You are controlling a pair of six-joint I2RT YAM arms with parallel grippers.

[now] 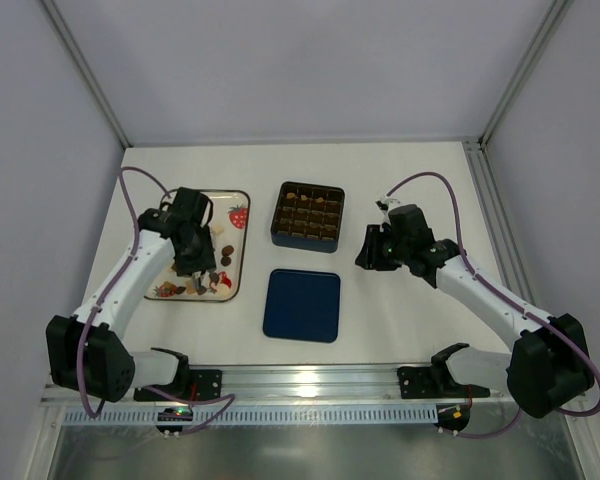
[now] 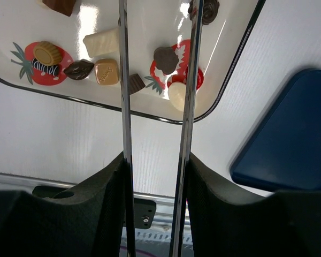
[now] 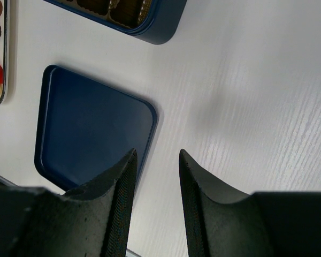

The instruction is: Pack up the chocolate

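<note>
Several bite-size chocolates (image 2: pixel 166 59) lie loose on a white tray (image 2: pixel 150 32) printed with red strawberry pictures (image 2: pixel 193 79), at the left side of the table (image 3: pixel 246 107). Near the tray's front rim, the left wrist view shows a gold ridged cup (image 2: pixel 47 52), a dark lip-shaped piece (image 2: pixel 78 69), a tan square (image 2: pixel 107 71), a cream bar (image 2: pixel 101 43), a small dark wedge (image 2: pixel 135 83) and a pale oval (image 2: pixel 177 93). The cup and the oval rest on the strawberry prints. The left gripper (image 2: pixel 159 5) hangs over this tray, and its long, thin metal fingers (image 2: pixel 124 107) stand partly apart and nearly parallel. A round dark brown chocolate, the small dark wedge and the pale oval show in the gap, and nothing is gripped. Their tips run off the top of that view, where a dark ruffled piece (image 2: pixel 207 8) sits just beside the outer face of one blade; whether they touch cannot be told. The right gripper (image 3: pixel 157 155) is over bare table on the right, well apart from the tray. Its black fingers (image 3: pixel 120 198) are moderately spread and hold nothing. A flat dark-blue lid (image 3: pixel 91 134) lies on the table just beside that gripper in its wrist view. A square dark-blue box (image 1: pixel 308 216) with a brown grid insert stands beyond the lid, between the tray and the right gripper. What its cells hold is too small to make out.
</note>
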